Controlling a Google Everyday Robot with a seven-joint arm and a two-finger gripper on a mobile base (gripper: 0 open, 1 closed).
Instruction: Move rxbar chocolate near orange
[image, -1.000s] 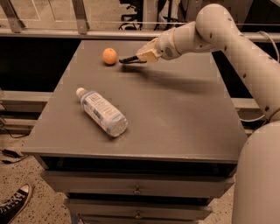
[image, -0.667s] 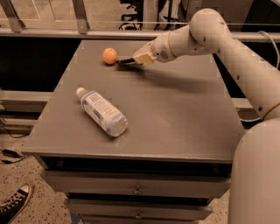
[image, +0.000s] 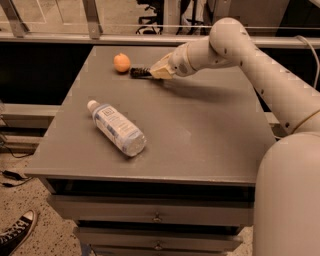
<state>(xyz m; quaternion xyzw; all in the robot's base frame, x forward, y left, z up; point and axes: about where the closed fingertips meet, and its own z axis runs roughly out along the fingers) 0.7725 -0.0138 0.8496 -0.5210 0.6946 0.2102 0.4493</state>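
The rxbar chocolate (image: 139, 73) (dark, flat, oblong) lies toward the table's (image: 200, 130) far edge, just right of the round orange (image: 121, 62). The gripper (image: 152, 73) is at the bar's right end.

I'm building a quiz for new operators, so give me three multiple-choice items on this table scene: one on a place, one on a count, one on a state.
1. Where is the tool?
A. near the table's far edge, at the rxbar chocolate
B. at the near edge
C. below the tabletop

2. How many loose things are on the table?
A. one
B. three
C. five

3. How is the water bottle placed?
A. upright
B. on its side
C. hanging off the edge

Key:
1 A: the tool is at the dark bar, close beside the orange.
2 B: only the orange, the bar and the bottle show.
3 B: its whole length rests flat on the tabletop.
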